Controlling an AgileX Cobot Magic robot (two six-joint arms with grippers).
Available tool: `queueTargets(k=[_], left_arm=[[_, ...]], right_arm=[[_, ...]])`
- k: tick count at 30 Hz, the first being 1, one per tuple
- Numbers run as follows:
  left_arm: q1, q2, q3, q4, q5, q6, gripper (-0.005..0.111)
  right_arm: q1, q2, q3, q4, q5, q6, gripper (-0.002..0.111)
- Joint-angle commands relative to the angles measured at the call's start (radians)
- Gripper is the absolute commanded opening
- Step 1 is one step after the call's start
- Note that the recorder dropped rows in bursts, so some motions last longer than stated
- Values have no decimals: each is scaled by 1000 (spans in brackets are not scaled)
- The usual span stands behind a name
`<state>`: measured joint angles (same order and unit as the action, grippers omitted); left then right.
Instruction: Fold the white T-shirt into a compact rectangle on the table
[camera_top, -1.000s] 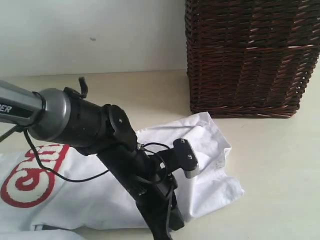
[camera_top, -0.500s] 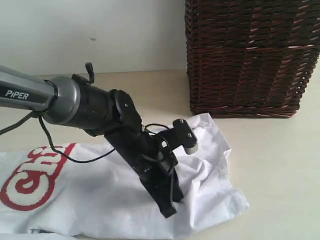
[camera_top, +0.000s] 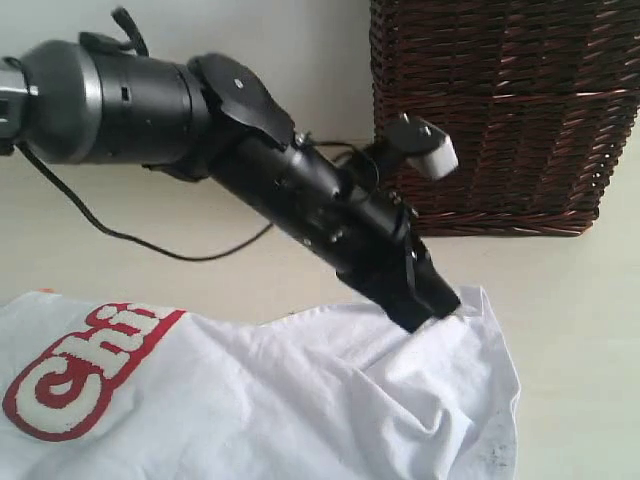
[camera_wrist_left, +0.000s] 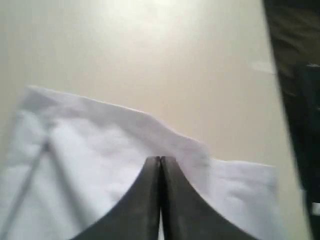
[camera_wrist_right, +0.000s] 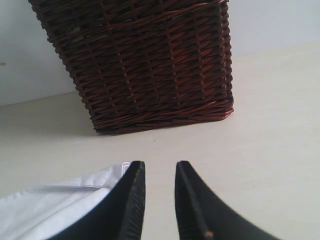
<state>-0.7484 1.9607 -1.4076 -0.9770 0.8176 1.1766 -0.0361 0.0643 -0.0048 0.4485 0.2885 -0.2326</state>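
The white T-shirt (camera_top: 260, 400) lies across the near part of the table (camera_top: 560, 300), its red-outlined lettering (camera_top: 80, 370) at the left. My left gripper (camera_top: 432, 312) is shut on the shirt's right-hand edge and holds it raised into a peak. In the left wrist view the jaws of the left gripper (camera_wrist_left: 160, 159) are pressed together on white cloth (camera_wrist_left: 90, 150). My right gripper (camera_wrist_right: 159, 167) is open, with only bare table between its fingers. A corner of the shirt (camera_wrist_right: 55, 205) lies just beside one finger (camera_wrist_right: 131, 200).
A tall dark brown wicker basket (camera_top: 500, 110) stands on the table at the back right, close behind the left arm's wrist; it also fills the far side of the right wrist view as the basket (camera_wrist_right: 145, 60). A black cable (camera_top: 150, 245) hangs from the left arm.
The left arm has risen and swung back toward the basket, dragging the gripped shirt edge with it. The shirt now spreads further right and the lettering has shifted.
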Motion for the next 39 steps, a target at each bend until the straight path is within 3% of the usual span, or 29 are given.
queueTargets(k=[1, 5, 15, 25, 33, 36, 39], left_arm=[[11, 88, 0, 123, -171, 25, 0], [11, 171, -2, 129, -261, 49, 0], [-13, 286, -72, 136, -246, 187, 0], [-77, 370, -154, 129, -151, 197, 0], [-141, 431, -333, 129, -205, 134, 0], [-119, 382, -371, 151, -132, -13, 0], [-61, 300, -374, 149, 97, -78, 0]], right_arm=[[1, 2, 5, 1, -3, -1, 23], [1, 2, 5, 1, -3, -1, 23], [1, 2, 5, 1, -3, -1, 23], [1, 2, 5, 1, -3, -1, 23], [1, 2, 5, 1, -3, -1, 23], [1, 2, 5, 1, -3, -1, 23], [1, 2, 5, 1, -3, -1, 23]])
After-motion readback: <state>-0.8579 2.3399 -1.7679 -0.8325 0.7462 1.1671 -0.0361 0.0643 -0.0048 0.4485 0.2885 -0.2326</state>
